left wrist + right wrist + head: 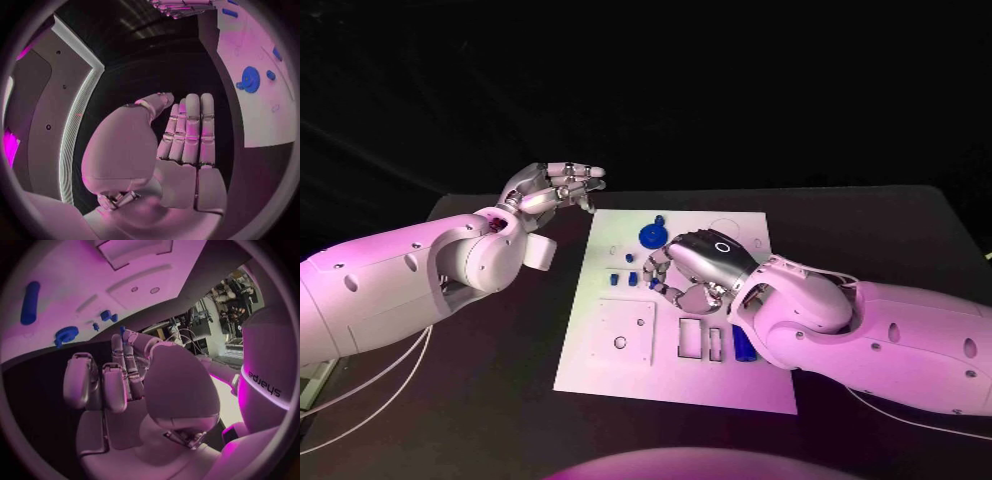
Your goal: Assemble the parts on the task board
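The white task board lies in the middle of the black table. On its far part lies a blue gear, with small blue parts beside it. A long blue part lies by the rectangular slots. My right hand hovers over the board's middle, fingers curled, pinching a small blue part at its fingertips. My left hand is raised off the board's far left corner, fingers straight, holding nothing.
A raised square plate with holes takes up the board's near left. Bare black table lies on both sides of the board. My right forearm lies over the board's right edge.
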`<action>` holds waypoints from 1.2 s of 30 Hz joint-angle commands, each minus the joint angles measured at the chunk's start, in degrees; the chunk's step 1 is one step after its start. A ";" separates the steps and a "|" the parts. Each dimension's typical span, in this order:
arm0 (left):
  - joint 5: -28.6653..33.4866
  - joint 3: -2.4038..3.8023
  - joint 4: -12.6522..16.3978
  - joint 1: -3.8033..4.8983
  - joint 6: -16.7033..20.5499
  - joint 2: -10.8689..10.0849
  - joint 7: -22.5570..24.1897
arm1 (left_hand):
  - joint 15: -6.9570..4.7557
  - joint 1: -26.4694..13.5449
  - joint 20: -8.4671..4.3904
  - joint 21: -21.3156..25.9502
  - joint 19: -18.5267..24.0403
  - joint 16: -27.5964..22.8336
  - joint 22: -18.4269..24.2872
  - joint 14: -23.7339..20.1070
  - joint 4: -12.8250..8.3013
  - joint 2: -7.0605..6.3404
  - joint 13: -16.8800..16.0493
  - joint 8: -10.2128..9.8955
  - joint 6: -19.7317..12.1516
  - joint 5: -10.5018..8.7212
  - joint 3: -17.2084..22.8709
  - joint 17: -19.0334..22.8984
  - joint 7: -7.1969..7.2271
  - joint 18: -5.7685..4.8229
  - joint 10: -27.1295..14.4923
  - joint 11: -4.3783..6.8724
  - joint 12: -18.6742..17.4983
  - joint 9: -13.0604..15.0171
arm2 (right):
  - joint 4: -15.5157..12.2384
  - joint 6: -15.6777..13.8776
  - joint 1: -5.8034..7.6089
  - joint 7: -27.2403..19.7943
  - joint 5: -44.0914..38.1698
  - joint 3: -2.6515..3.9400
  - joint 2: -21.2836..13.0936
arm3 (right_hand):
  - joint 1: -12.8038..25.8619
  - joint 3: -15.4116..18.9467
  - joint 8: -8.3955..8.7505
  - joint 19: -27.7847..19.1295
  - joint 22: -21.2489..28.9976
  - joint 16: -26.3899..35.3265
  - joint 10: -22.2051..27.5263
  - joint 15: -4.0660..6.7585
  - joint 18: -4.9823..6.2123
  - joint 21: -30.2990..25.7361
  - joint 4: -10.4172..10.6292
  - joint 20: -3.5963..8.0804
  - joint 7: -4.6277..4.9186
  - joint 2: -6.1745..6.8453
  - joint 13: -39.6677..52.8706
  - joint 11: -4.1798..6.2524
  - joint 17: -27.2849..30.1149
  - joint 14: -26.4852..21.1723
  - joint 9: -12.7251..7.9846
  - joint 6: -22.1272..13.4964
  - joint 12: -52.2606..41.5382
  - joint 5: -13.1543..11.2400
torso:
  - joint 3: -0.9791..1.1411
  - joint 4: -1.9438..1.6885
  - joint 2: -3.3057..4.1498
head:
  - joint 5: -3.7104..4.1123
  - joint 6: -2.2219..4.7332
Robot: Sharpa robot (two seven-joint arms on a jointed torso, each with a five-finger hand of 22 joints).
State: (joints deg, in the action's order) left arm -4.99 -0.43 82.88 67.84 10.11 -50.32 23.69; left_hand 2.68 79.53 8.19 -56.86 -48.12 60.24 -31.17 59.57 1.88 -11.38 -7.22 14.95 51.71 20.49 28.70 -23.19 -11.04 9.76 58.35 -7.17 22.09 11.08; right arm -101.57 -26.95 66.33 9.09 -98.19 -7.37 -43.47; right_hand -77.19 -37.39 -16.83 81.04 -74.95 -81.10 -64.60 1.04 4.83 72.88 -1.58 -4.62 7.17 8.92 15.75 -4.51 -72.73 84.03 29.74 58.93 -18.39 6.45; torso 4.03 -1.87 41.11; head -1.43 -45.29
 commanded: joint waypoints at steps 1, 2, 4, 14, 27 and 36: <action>0.09 0.04 0.08 0.05 -1.00 0.31 0.05 | 0.15 0.24 0.13 0.33 0.26 -0.38 0.05 -0.35 -0.35 0.00 -0.07 -0.26 -0.29 0.35 0.06 0.05 -0.08 0.75 -0.26 0.06 0.11 -0.07 | 1.07 0.69 -0.98 -1.48 1.57 -0.09 1.22 | 0.25 0.01 -0.14 0.08 -2.63 -0.27 -1.55 0.27 -0.51 -0.35 -0.26 -0.06 0.12 -0.24 0.10 1.48 0.05 2.44 0.07 0.30 -0.08 0.22 | 0.07 0.06 0.06 | -0.56 -0.19; 0.08 0.04 0.06 0.05 -0.99 0.43 0.04 | 0.15 0.24 0.13 0.33 0.26 -0.38 0.05 -0.35 -0.35 0.00 -0.07 -0.26 -0.29 0.35 0.06 0.05 -0.08 0.75 -0.26 0.06 0.11 -0.07 | 1.58 1.04 -1.46 -1.60 1.74 -0.17 1.89 | 0.27 0.01 -0.13 0.10 -2.66 -0.26 -1.54 0.27 -0.52 -0.31 -0.25 -0.06 0.13 -0.25 0.09 1.47 0.06 2.44 0.07 0.28 -0.06 0.23 | 0.13 0.07 0.05 | -0.76 -0.27; 0.07 0.04 0.04 0.06 -1.00 0.56 0.02 | 0.15 0.24 0.13 0.33 0.26 -0.38 0.05 -0.35 -0.35 0.00 -0.07 -0.26 -0.29 0.35 0.06 0.05 -0.08 0.75 -0.26 0.06 0.11 -0.07 | 2.07 1.34 -1.87 -1.71 1.87 -0.25 2.50 | 0.29 0.02 -0.12 0.05 -2.59 -0.25 -1.53 0.26 -0.49 -0.42 -0.25 -0.06 0.15 -0.26 0.09 1.46 0.09 2.43 0.06 0.25 -0.03 0.24 | 0.12 0.05 0.04 | -1.02 -0.43; -0.42 0.04 0.04 0.08 -1.07 1.12 -0.09 | 0.18 0.22 0.14 0.35 0.27 -0.40 0.06 -0.37 -0.37 0.01 -0.08 -0.28 -0.32 0.35 0.02 0.06 -0.10 0.74 -0.29 0.04 0.12 -0.09 | 4.93 3.43 -3.68 -1.96 2.08 -0.69 5.09 | 0.42 0.07 -0.07 -0.08 -2.43 -0.19 -1.43 0.23 -0.43 -0.67 -0.25 -0.07 0.19 -0.27 0.08 1.40 0.22 2.41 0.06 0.11 0.09 0.26 | 0.14 0.01 -0.03 | -2.09 -1.32; -0.54 0.04 -0.03 0.10 -1.19 1.48 -0.13 | 0.21 0.17 0.17 0.39 0.28 -0.44 0.08 -0.40 -0.38 0.02 -0.09 -0.30 -0.37 0.35 -0.03 0.07 -0.11 0.74 -0.36 0.01 0.12 -0.11 | 6.31 5.69 -4.74 -1.79 1.77 -0.92 5.83 | 0.52 0.13 -0.05 -0.09 -2.42 -0.17 -1.40 0.20 -0.43 -0.70 -0.25 -0.08 0.21 -0.27 0.08 1.38 0.26 2.40 0.07 0.04 0.16 0.26 | 0.14 0.05 -0.02 | -2.66 -1.99; -0.55 0.04 -0.17 0.10 -1.28 1.54 -0.17 | 0.21 0.17 0.17 0.39 0.28 -0.44 0.08 -0.40 -0.38 0.02 -0.09 -0.30 -0.37 0.35 -0.03 0.07 -0.11 0.74 -0.36 0.01 0.12 -0.11 | 6.35 6.26 -4.94 -1.53 1.34 -0.97 5.61 | 0.54 0.15 -0.05 -0.12 -2.39 -0.19 -1.39 0.19 -0.42 -0.76 -0.27 -0.08 0.21 -0.26 0.09 1.38 0.22 2.41 0.07 0.02 0.18 0.26 | 0.16 0.05 -0.08 | -3.00 -2.19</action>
State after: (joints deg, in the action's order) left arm -5.23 -0.43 82.68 67.89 9.87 -48.92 23.29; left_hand 2.89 79.53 8.19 -56.86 -48.12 60.02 -31.18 59.36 1.89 -11.38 -7.25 14.95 51.71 20.49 28.71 -23.20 -11.04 9.76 58.36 -7.17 22.09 11.03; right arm -95.23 -22.13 61.53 7.63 -96.18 -8.31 -37.80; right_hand -76.73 -37.38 -16.59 81.04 -74.92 -81.10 -64.93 1.04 4.84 72.39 -1.58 -4.62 7.15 8.92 15.77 -4.20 -72.56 84.03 29.74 58.73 -17.95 6.35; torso 4.20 -1.81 41.06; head -4.32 -47.42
